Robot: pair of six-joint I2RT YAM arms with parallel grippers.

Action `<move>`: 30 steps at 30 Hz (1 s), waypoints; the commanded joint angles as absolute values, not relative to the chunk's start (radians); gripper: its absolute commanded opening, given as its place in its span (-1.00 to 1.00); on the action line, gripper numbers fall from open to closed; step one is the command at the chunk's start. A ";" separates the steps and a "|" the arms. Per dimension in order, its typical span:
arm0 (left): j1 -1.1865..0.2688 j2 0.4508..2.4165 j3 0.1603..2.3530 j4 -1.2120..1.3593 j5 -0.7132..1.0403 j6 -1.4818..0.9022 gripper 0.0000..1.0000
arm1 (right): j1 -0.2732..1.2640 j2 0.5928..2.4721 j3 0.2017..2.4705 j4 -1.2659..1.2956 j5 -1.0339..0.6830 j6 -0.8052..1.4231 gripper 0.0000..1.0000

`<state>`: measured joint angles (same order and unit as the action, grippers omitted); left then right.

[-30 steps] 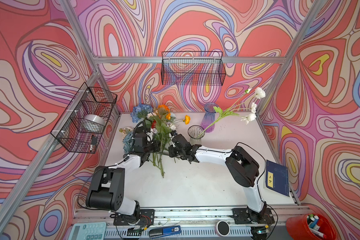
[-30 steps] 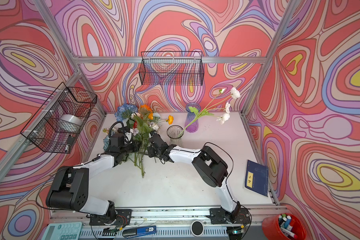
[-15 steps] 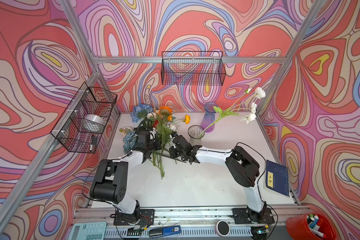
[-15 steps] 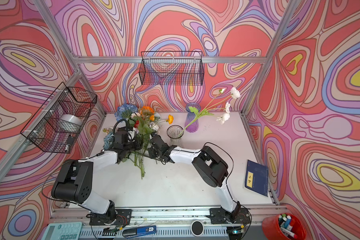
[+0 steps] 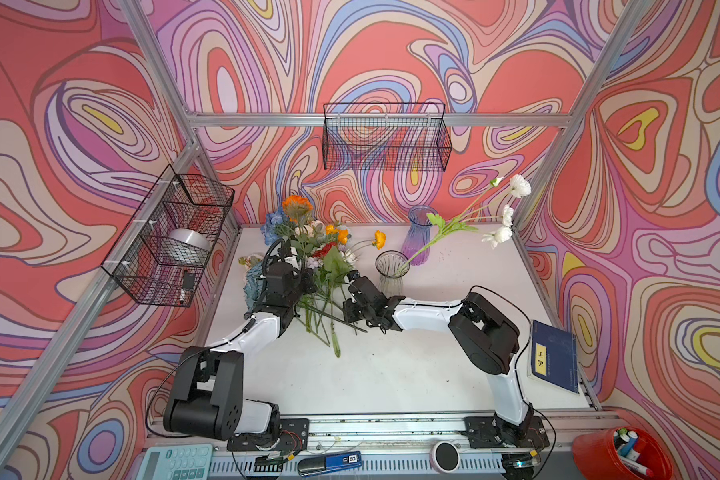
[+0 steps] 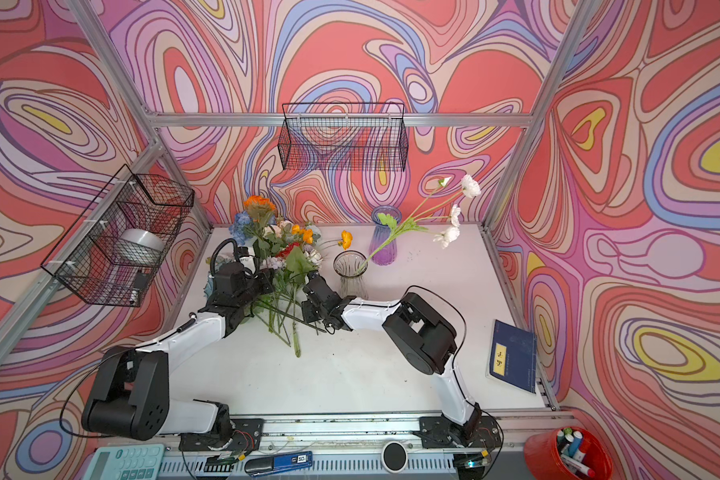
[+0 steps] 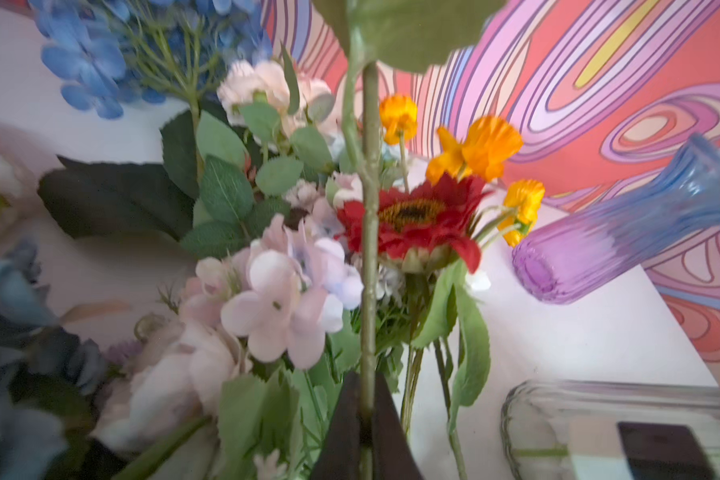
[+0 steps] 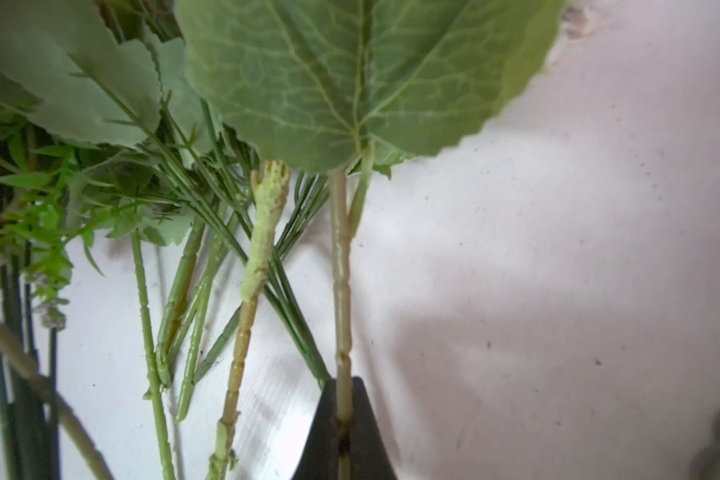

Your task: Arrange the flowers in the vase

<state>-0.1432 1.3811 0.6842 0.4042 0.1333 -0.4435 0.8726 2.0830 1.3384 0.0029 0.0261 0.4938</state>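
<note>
Now, flowers [image 5: 329,262]: heaped back-left on table [image 5: 391,374].
Left gripper [image 7: 364,419]: I see it pinch a stem [image 7: 367,270] only by wrist view.
Right gripper [image 8: 344,419]: clamped on a stalk [image 8: 341,291], perhaps that same one.
Clear vase [image 5: 389,278]: just right of heap.
Table: bare toward front edge.

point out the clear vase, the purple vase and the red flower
clear vase [image 5: 388,284], in a top view, on its ribbed glass body
purple vase [image 5: 416,239], in a top view, on the middle of its body
red flower [image 7: 420,211], in the left wrist view, on its dark centre
</note>
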 commanded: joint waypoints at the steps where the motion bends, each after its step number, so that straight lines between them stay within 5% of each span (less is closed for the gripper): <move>1: -0.141 1.335 0.670 0.539 0.112 -0.466 -1.00 | 0.870 2.068 1.331 0.007 0.013 0.511 -1.00; 11: -0.143 1.118 0.621 0.655 0.156 -0.462 -1.00 | 0.870 2.074 1.355 -0.003 0.008 0.488 -1.00; 17: -0.155 0.964 0.706 0.455 0.107 -0.395 -1.00 | 0.870 2.022 1.411 -0.082 0.033 0.438 -0.51; 30: -0.207 1.053 0.688 0.474 0.048 -0.327 -1.00 | 0.870 1.834 1.395 -0.184 0.049 0.377 -0.25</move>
